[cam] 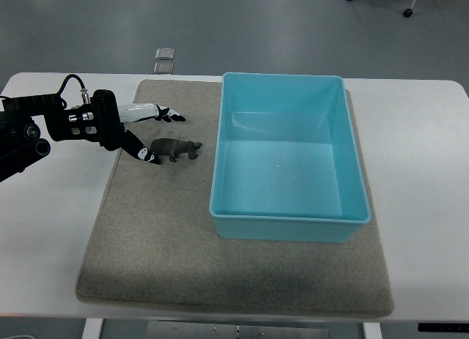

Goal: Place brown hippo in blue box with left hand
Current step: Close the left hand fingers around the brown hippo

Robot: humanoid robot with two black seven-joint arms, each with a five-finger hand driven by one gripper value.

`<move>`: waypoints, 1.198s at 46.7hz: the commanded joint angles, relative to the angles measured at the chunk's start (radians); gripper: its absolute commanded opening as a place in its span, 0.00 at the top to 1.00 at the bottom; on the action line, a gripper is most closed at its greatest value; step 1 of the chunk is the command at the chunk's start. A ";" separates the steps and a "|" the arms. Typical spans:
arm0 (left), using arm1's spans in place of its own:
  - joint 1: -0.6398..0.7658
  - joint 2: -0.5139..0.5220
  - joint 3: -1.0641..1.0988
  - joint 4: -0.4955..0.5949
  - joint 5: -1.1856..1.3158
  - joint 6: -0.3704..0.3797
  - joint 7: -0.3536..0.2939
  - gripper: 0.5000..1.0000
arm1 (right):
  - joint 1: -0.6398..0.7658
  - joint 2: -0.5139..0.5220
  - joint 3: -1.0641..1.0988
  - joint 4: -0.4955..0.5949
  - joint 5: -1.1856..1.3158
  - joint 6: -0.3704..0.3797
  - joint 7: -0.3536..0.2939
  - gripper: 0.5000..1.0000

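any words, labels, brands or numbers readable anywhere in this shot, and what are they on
None: no readable text in the top view.
Light blue plastic box: plain walls, no label or brand showing.
Small brown toy hippo: no markings.
Grey felt mat and white table: unprinted.
Robot's left hand, black and white: no legible print.
Two small grey square plates on the floor: too small to tell if they carry any text.

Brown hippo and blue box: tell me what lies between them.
Nothing but a short bare strip of the grey mat, as the top view shows. The brown hippo lies just left of the blue box.
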 commanded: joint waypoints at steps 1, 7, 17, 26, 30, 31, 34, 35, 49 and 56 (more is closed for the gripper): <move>-0.001 0.000 0.000 0.000 0.001 0.000 0.000 0.27 | 0.000 0.000 0.000 0.000 0.000 0.000 0.000 0.13; -0.003 0.000 0.000 0.000 0.004 0.003 0.000 0.32 | 0.000 0.000 0.000 0.000 0.000 0.000 0.000 0.13; 0.001 0.000 0.000 0.000 0.068 0.008 0.001 0.50 | 0.000 0.000 0.000 0.000 0.000 0.000 0.000 0.13; -0.001 0.000 0.000 -0.003 0.068 0.008 0.000 0.52 | 0.000 0.000 0.000 0.000 0.000 0.000 0.000 0.13; -0.001 0.000 0.000 -0.005 0.070 0.008 0.001 0.52 | 0.000 0.000 0.000 0.000 0.000 0.000 0.000 0.13; -0.001 0.000 0.000 -0.005 0.070 0.008 0.000 0.52 | 0.000 0.000 0.000 0.000 0.000 0.000 0.000 0.13; -0.001 0.000 0.000 -0.006 0.070 0.008 0.000 0.53 | 0.000 0.000 0.000 0.000 0.000 0.000 0.000 0.13; -0.001 0.000 0.000 -0.006 0.070 0.008 0.001 0.53 | 0.000 0.000 0.000 0.000 0.000 0.000 0.000 0.13; -0.001 -0.001 0.000 -0.014 0.070 0.008 0.000 0.58 | 0.000 0.000 0.000 0.000 0.000 0.000 0.000 0.13; -0.001 -0.001 0.000 -0.014 0.070 0.008 0.001 0.68 | 0.000 0.000 0.000 0.000 0.000 0.000 0.000 0.13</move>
